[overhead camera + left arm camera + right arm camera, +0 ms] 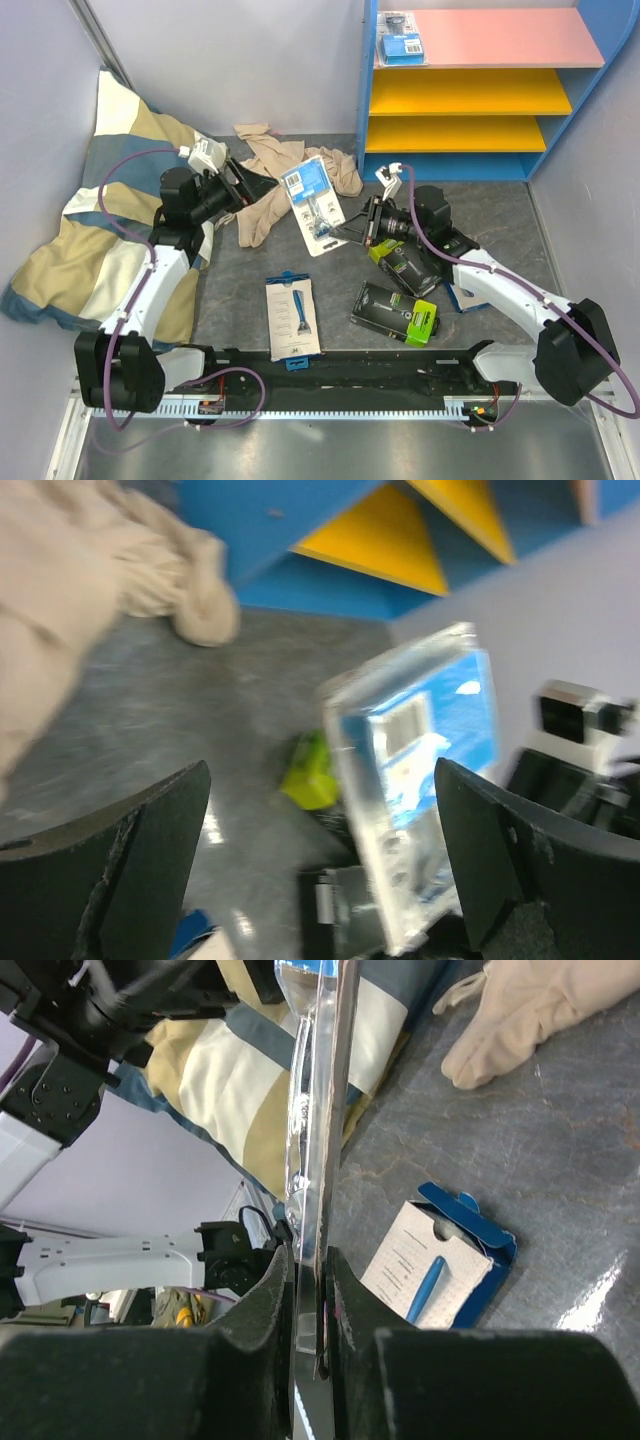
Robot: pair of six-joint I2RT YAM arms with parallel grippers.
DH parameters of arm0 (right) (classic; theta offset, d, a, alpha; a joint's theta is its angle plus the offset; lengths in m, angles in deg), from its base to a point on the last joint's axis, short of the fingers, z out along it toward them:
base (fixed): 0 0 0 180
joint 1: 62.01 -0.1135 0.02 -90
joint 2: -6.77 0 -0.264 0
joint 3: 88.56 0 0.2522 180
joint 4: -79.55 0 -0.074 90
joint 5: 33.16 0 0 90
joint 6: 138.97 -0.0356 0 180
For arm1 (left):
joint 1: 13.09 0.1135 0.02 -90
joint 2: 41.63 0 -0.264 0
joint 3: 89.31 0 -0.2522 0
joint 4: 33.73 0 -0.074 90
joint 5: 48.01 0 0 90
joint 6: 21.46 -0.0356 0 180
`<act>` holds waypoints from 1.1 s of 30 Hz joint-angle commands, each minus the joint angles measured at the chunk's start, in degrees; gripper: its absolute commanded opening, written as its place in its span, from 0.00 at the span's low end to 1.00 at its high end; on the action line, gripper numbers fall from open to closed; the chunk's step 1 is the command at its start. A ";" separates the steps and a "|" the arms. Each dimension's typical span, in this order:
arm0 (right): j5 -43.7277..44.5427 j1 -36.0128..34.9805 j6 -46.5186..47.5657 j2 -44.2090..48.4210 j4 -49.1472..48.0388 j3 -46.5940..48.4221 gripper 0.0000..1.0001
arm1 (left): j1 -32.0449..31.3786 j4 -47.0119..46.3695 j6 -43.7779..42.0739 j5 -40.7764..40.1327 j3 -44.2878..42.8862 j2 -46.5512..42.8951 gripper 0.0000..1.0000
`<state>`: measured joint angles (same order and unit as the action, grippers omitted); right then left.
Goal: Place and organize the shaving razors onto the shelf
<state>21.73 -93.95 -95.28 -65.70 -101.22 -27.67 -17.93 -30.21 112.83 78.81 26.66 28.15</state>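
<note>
A clear blister razor pack on a blue card [314,203] hangs above the grey floor between the two arms. My right gripper [352,229] is shut on its right edge; in the right wrist view the pack [322,1110] stands edge-on between the closed fingers [312,1300]. My left gripper [258,184] is open just left of the pack, and its blurred wrist view shows the pack [420,780] between the wide-spread fingers [325,870], untouched. Another blister pack [401,40] lies on the shelf's pink top board [500,38]. Two black boxes with lime ends [396,313] [400,264] and a white-blue box [292,318] lie on the floor.
A beige cloth [268,170] lies crumpled behind the held pack. A striped pillow [95,235] leans in the left corner. The shelf's two yellow boards [460,92] are bare. Another white-blue box [462,296] peeks out under the right arm.
</note>
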 commanded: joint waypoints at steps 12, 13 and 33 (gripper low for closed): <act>-2.24 3.11 4.29 -3.38 4.85 18.77 0.08 | 0.27 21.05 -17.84 -16.70 -2.83 -3.60 1.00; -2.15 3.64 4.55 -4.25 5.55 21.39 0.08 | 0.27 20.88 -17.84 -16.08 -3.00 -3.51 1.00; -7.95 17.96 -4.22 -24.56 10.31 64.02 0.08 | 0.27 20.87 -16.43 -13.26 -3.79 -1.05 1.00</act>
<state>15.46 -79.57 -94.69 -88.10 -89.90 28.15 -17.93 -8.98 97.88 64.19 25.22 27.01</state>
